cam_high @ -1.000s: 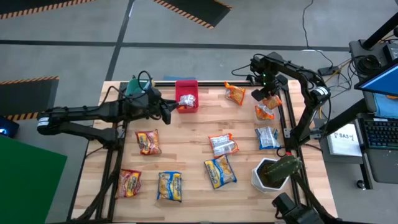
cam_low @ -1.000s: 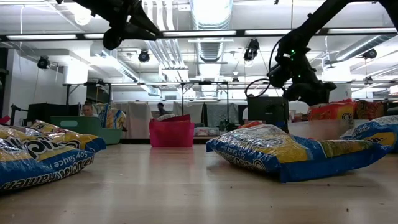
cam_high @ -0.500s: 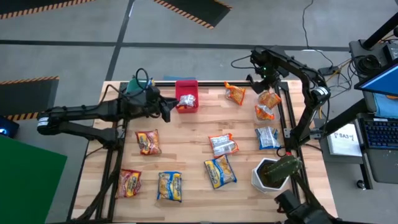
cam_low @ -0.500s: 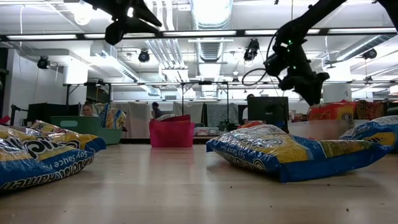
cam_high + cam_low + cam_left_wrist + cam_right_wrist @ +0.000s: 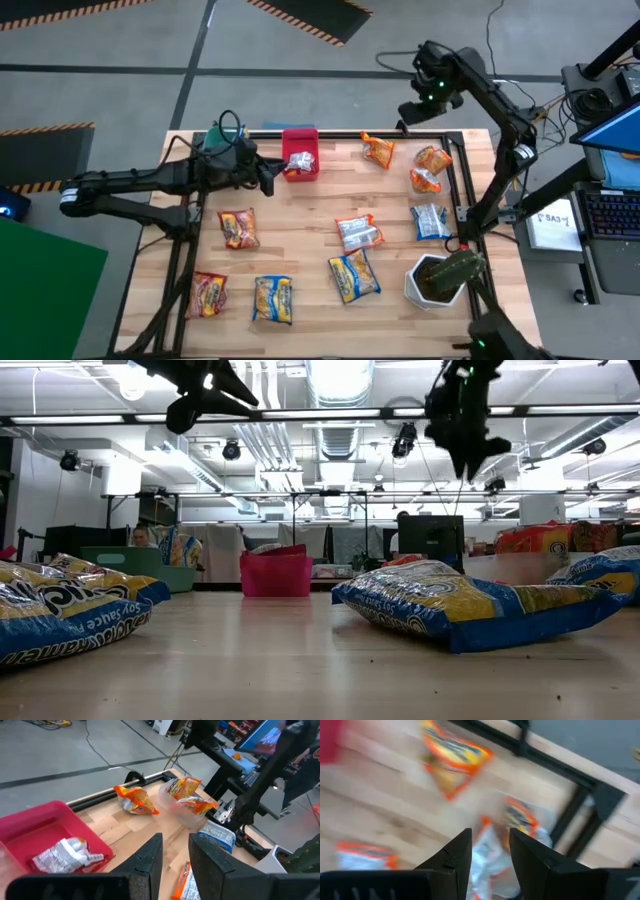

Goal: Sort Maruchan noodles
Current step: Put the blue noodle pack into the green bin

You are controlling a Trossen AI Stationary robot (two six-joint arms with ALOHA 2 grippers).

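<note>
Maruchan noodle packets lie spread over the wooden table: red ones (image 5: 238,228) (image 5: 209,294), yellow-and-blue ones (image 5: 272,298) (image 5: 354,275), a silver-and-orange one (image 5: 358,232), a silver-and-blue one (image 5: 430,220) and an orange one (image 5: 378,150). Two orange packets (image 5: 186,795) rest in a clear bin. A crumpled silver packet (image 5: 67,854) lies in the red bin (image 5: 300,140). My left gripper (image 5: 175,852) hovers slightly open beside the red bin, holding nothing. My right gripper (image 5: 490,847) is open and empty, high above the far right corner, pointing down.
A teal bin (image 5: 213,140) sits partly under my left arm at the far left. A white pot with a plant (image 5: 435,280) stands at the near right. A black rail (image 5: 340,131) runs along the far edge. Bare wood (image 5: 300,215) lies mid-table.
My right gripper has risen steeply from just above the clear bin of orange packets at the far right and tipped to point more downward, with nothing between its fingers. My left arm has stayed in place.
</note>
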